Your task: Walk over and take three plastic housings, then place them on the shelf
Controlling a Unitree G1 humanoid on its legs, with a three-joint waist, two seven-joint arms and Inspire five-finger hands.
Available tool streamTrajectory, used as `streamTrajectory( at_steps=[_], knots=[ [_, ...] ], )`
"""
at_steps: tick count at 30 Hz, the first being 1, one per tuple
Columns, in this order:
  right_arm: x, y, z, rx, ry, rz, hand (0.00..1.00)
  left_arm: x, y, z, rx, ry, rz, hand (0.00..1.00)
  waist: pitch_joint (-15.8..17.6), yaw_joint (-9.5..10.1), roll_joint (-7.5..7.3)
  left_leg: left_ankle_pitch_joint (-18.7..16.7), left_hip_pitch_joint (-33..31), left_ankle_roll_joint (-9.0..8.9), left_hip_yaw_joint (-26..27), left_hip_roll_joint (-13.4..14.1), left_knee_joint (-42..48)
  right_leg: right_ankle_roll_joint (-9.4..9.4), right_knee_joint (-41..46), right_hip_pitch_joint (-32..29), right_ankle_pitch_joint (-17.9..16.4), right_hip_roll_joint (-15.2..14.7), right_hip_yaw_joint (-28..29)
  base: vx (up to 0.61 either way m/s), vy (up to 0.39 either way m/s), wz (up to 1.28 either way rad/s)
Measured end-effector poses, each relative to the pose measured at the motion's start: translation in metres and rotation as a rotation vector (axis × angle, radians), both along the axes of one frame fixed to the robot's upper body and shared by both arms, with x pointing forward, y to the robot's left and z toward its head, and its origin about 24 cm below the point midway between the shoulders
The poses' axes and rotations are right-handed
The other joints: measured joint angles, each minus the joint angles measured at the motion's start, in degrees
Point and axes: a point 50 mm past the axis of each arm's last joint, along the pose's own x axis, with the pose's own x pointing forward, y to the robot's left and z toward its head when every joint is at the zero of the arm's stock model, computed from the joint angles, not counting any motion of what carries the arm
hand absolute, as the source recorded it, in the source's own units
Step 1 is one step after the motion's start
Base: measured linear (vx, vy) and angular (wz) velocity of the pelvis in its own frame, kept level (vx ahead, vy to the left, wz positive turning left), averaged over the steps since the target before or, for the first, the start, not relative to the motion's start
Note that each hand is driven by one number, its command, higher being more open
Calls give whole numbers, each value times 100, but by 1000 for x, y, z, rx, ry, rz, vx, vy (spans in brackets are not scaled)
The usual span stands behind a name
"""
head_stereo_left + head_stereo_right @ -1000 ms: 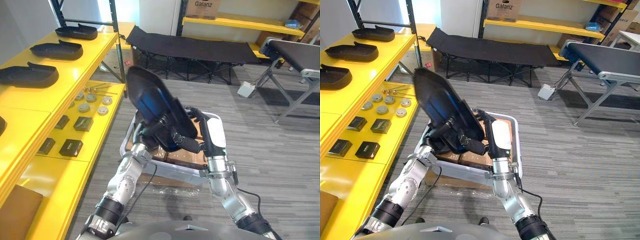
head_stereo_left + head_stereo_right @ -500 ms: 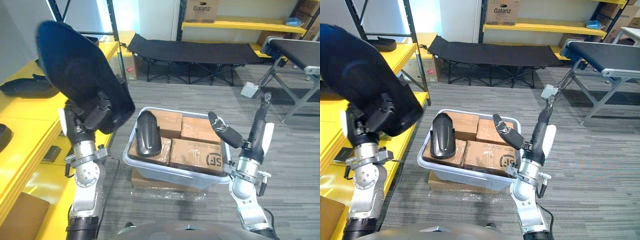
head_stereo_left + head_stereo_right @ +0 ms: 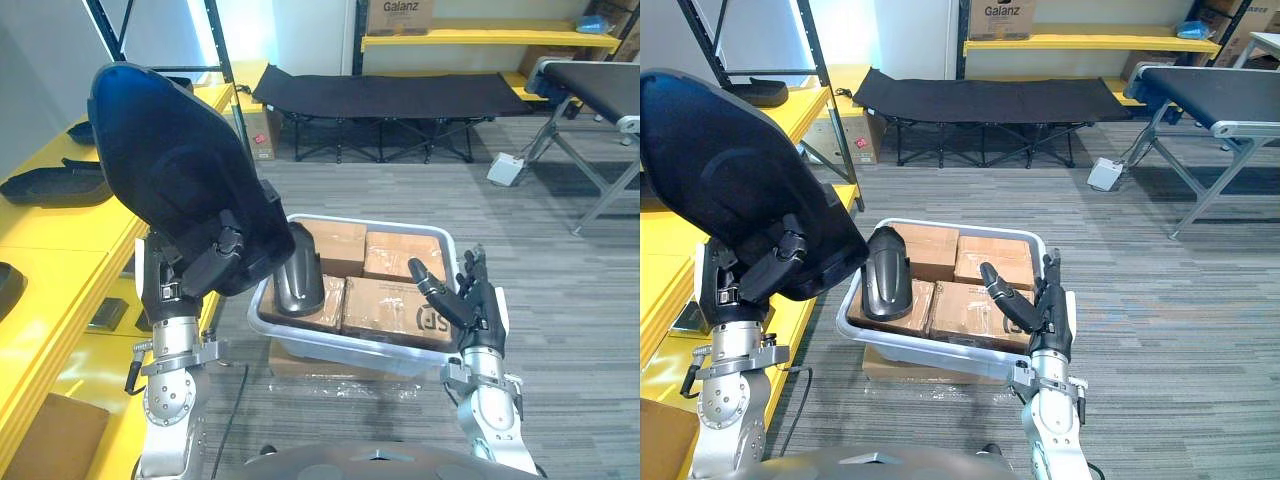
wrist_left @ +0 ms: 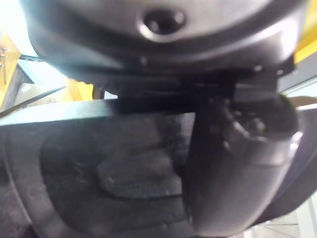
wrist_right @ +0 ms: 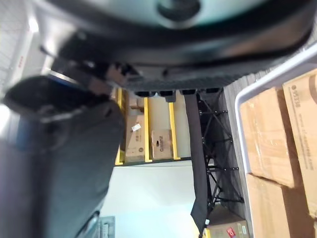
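Observation:
A large black plastic housing is held up at the left, tilted, with my left hand shut on its lower edge. In the left wrist view its inner face lies just past the thumb. A second, smaller black housing leans on the cardboard boxes inside the grey bin. My right hand stands open and upright at the bin's near right corner, holding nothing. More housings lie on the yellow shelf at the left.
A black folding cot stands behind the bin. At the right is a conveyor on grey legs. Yellow racking with a cardboard box lines the back wall. Grey carpet lies open to the right of the bin.
My right hand has let go of the large housing and moved beside the bin, fingers straight. The left arm alone has swung the housing up and to the left. The camera shifted too.

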Motion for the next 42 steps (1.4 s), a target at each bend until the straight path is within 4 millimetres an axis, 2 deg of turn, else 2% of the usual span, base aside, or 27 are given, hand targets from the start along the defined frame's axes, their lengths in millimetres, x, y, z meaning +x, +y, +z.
streamTrajectory(
  at_steps=[3, 7, 13, 18, 20, 21, 23, 24, 25, 28, 30, 31, 34, 37, 39, 40, 41, 42],
  knots=[
    [2, 5, -4, -11, 22, 40, 100, -2, 3, -1, -3, 8, 23, 0, 35, 35, 3, -35, -48, 26, -192, 3, 56, -6, 2, 109, -44, -2, -190, 20, -6, 27],
    [7, 18, -5, -41, 26, 131, 100, -8, 10, -2, -63, 11, 84, 0, 124, 244, -10, -76, -250, 22, -680, 7, 297, 55, 31, 344, -128, 5, -669, 35, -24, 58],
    [36, 51, 2, -75, -36, 299, 100, -33, 36, 16, -97, -64, 257, 0, 244, 792, -51, -46, -458, 12, -1338, -79, 356, 115, 32, 622, -263, 18, -1336, 32, -28, 56],
    [48, 67, 10, -70, -76, 364, 100, -53, 50, 12, -118, -44, 337, 0, 265, 1109, -89, -32, -630, 30, -1715, -208, 387, 147, 34, 739, -340, -28, -1736, 21, -14, 45],
    [48, 67, 7, -67, -55, 351, 100, -57, 50, 8, -140, -33, 319, 0, 333, 1085, -83, 3, -742, 73, -1816, -263, 466, 202, 150, 935, -449, -78, -2119, 11, -9, 69],
    [46, 65, 5, -72, -46, 341, 100, -56, 49, 8, -149, -37, 301, 0, 350, 1045, -75, -80, -819, 183, -1711, -257, 494, 228, 231, 977, -503, -108, -2290, 3, 5, 144],
    [38, 47, -2, -122, 8, 257, 100, -49, 42, 10, -150, -62, 189, 0, 483, 599, -2, 90, -1098, 415, -101, 231, 986, 230, 576, 1224, -628, -163, -3176, -2, 40, 197],
    [34, 40, -6, -134, 28, 231, 100, -47, 38, 10, -155, -67, 157, 0, 491, 589, 32, 112, -1137, 387, 224, 303, 1052, 252, 693, 1234, -675, -214, -3302, 6, 106, 140],
    [28, 29, -10, -149, 57, 199, 100, -45, 33, 10, -162, -73, 122, 0, 528, 650, 47, 181, -1153, 383, 414, 234, 1041, 304, 908, 1207, -794, -399, -3387, 5, 152, 60],
    [24, 25, -12, -156, 67, 213, 100, -45, 33, 10, -182, -70, 151, 0, 651, 611, 74, 144, -1084, 478, 545, 72, 1035, 289, 1098, 1126, -841, -661, -3232, -20, 137, -3],
    [25, 27, -9, -152, 39, 247, 100, -46, 34, 9, -192, -66, 170, 0, 730, 611, 60, 65, -1015, 513, 714, 51, 1056, 314, 1117, 1088, -887, -748, -3049, -49, 94, -41],
    [25, 28, -8, -151, 24, 262, 100, -46, 33, 8, -197, -60, 174, 0, 742, 545, 56, 16, -1019, 554, 738, 53, 1095, 289, 1165, 1067, -914, -783, -3022, -73, 80, -27],
    [27, 30, -1, -136, -12, 270, 100, -45, 32, 7, -206, -54, 187, 0, 796, 497, 55, -238, -1167, 576, 727, 132, 1591, 434, 1426, 1021, -1081, -905, -2967, -44, 40, -5],
    [34, 34, 9, -107, -73, 251, 100, -45, 32, 7, -175, -45, 214, 0, 861, 597, 135, -732, -1543, 594, 528, 311, 2599, 558, 1833, 1059, -1296, -1046, -3036, -27, 80, 17],
    [40, 38, 14, -98, -104, 233, 100, -45, 32, 8, -166, -46, 216, 0, 897, 740, 103, -1023, -1660, 630, 418, 267, 3019, 646, 2075, 1167, -1432, -1256, -3187, 23, 107, 33],
    [45, 43, 19, -88, -129, 220, 100, -46, 34, 9, -146, -44, 222, 0, 948, 835, 15, -1211, -1672, 711, 399, 140, 3200, 676, 2233, 1258, -1502, -1453, -3278, 72, 133, 35],
    [48, 45, 22, -88, -150, 215, 100, -46, 36, 9, -132, -45, 231, 0, 959, 862, -31, -1349, -1674, 760, 374, 19, 3252, 624, 2404, 1351, -1506, -1570, -3340, 131, 172, 45],
    [49, 47, 25, -87, -169, 210, 100, -46, 37, 10, -128, -48, 233, 0, 957, 868, -58, -1419, -1715, 780, 316, -92, 3281, 436, 2640, 1366, -1495, -1697, -3323, 148, 199, 82]
  ],
)
